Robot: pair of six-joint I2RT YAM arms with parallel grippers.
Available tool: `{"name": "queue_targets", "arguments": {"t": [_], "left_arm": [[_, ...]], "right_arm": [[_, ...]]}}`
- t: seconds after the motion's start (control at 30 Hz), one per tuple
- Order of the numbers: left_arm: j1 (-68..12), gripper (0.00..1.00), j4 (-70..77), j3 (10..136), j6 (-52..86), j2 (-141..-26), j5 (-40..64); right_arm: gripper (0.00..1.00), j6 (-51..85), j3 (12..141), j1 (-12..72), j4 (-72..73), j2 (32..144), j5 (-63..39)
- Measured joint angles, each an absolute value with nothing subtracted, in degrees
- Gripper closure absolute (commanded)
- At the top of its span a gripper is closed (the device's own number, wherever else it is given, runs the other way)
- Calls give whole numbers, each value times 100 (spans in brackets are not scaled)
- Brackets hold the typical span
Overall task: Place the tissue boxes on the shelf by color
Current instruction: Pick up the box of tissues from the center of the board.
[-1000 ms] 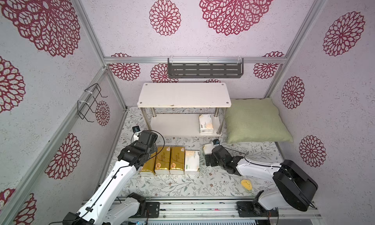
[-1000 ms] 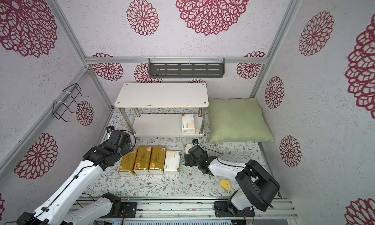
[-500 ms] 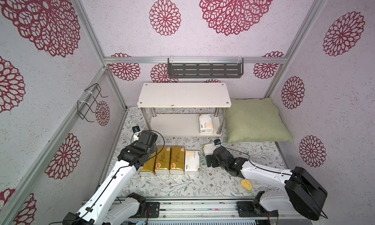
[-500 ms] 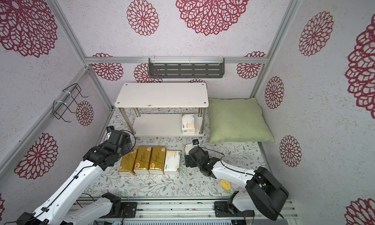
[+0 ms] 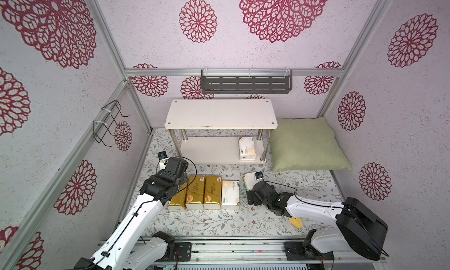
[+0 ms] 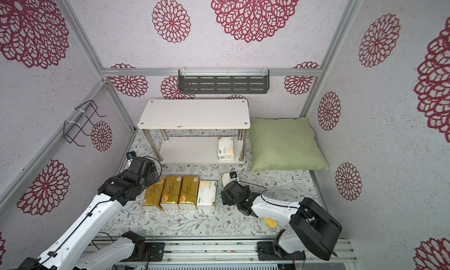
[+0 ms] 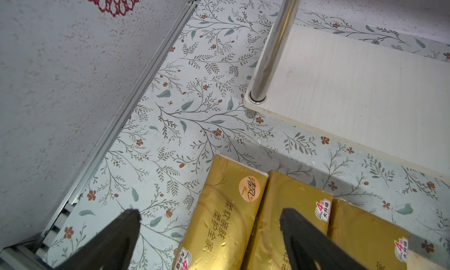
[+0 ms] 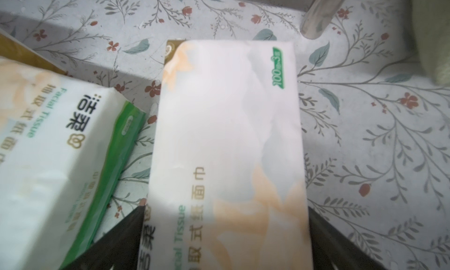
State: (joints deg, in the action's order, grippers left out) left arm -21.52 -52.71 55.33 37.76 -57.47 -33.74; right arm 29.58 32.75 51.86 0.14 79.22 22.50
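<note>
The white two-tier shelf (image 5: 221, 115) holds one white tissue box (image 5: 247, 148) at the right end of its lower board. On the floor in front lie three gold tissue boxes (image 5: 194, 192) in a row, with a white one (image 5: 230, 194) beside them. My left gripper (image 7: 209, 215) hangs open above the leftmost gold box (image 7: 226, 208), one finger over the floor and the other over the second gold box (image 7: 297, 191). My right gripper (image 8: 225, 209) is open, its fingers flanking the near end of another white box (image 8: 226, 122) that lies flat on the floor.
A green pillow (image 5: 306, 144) lies right of the shelf, close to the right arm. A dark slotted rack (image 5: 246, 82) hangs on the back wall and a black wire rack (image 5: 107, 122) on the left wall. A small yellow thing (image 5: 297, 222) lies under the right arm.
The right arm's rear links have swung outward and down, and its gripper has shifted a little around the white box. The left arm and all boxes are unchanged.
</note>
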Motion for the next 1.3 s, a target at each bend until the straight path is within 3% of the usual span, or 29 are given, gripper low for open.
{"name": "queue_targets", "arguments": {"t": [0.77,1.3], "left_arm": [[-2152,3,-5273,5533,3774,-5747,-3374],[-2152,3,-5282,5533,3771,-5747,-3378]], "right_arm": [[8,3111,3199,5218,760,8722,2558],[10,3166,3201,5236,49,7839,2526]]}}
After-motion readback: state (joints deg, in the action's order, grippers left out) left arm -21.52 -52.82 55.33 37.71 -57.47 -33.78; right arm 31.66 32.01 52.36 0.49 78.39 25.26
